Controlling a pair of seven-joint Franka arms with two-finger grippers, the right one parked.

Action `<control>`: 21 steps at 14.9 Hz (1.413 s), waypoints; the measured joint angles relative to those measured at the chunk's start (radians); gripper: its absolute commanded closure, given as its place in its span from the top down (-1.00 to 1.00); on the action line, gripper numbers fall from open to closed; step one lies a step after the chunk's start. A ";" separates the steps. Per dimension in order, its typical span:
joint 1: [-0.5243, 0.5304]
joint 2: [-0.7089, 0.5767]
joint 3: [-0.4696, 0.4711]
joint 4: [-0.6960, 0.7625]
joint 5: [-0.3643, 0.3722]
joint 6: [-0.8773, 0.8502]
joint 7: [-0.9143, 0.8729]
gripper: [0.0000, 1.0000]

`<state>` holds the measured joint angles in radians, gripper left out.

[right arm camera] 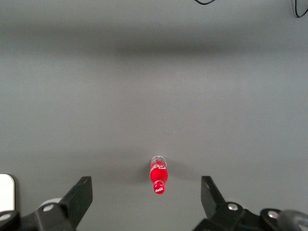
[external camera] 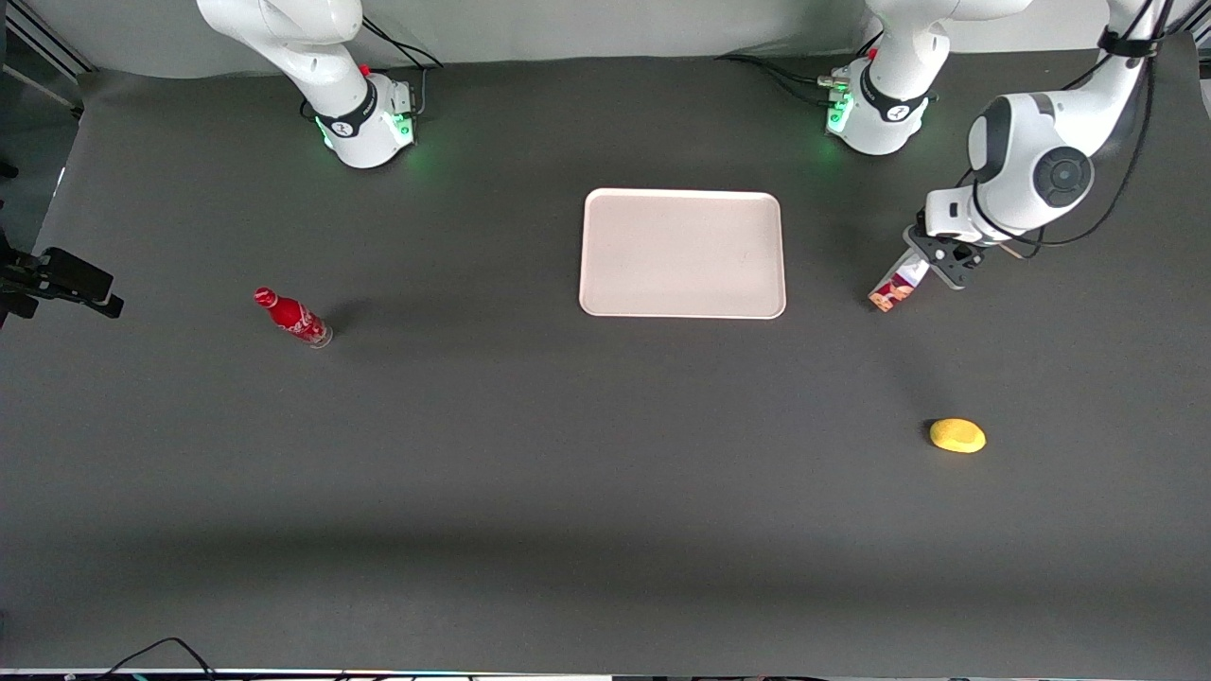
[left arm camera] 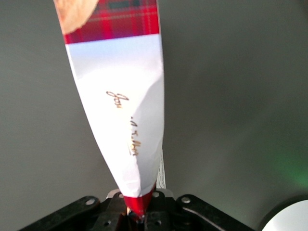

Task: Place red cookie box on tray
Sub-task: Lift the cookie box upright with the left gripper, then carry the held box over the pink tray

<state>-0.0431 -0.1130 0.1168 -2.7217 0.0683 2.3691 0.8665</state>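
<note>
Nearest the front camera: one yellow lemon-like fruit (external camera: pixel 957 435), lying on the dark grey worktop (external camera: pixel 530 473) toward the working arm's end. Farther from the camera than the fruit: the red cookie box (external camera: pixel 900 285), a long narrow carton, held tilted above the worktop with its lower end showing tan cookie pictures and its upper end clamped in the pincer (external camera: pixel 937 257). Pincer state: clenched on the end of the carton, as the left wrist view confirms, where the black fingers (left arm camera: pixel 115 211) pinch the box's red end. Markings on the red cookie box (left arm camera: pixel 122 106) in that view: a white label patch carrying slanted gold script, too small to read with any certainty; a red tartan band farther along the carton; a patch of tan cookie picture at the edge. Position of the carton relative to the tray (external camera: pixel 682 253): beside it, toward the working arm's end, apart from it and not over it. Tray: flat, rectangular, pale pinkish-white, rounded corners, low rim, lying near the middle of the worktop with nothing on it. Toward the parked arm's end: one small red bottle (external camera: pixel 292 318) with white lettering in a Coca-Cola style script, lying tilted on the worktop, well apart from the tray; the same bottle (right arm camera: pixel 159 175) appears in the right wrist view, cap toward the camera.
</note>
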 measured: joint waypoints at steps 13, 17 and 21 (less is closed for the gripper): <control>0.000 -0.088 -0.006 0.640 0.000 -0.650 -0.079 -1.00; -0.002 -0.088 -0.112 0.652 0.000 -0.673 -0.405 -1.00; -0.010 -0.085 -0.311 0.652 -0.053 -0.689 -0.815 -1.00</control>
<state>-0.0533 -0.1981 -0.1945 -2.0693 0.0151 1.6805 0.0512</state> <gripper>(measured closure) 0.916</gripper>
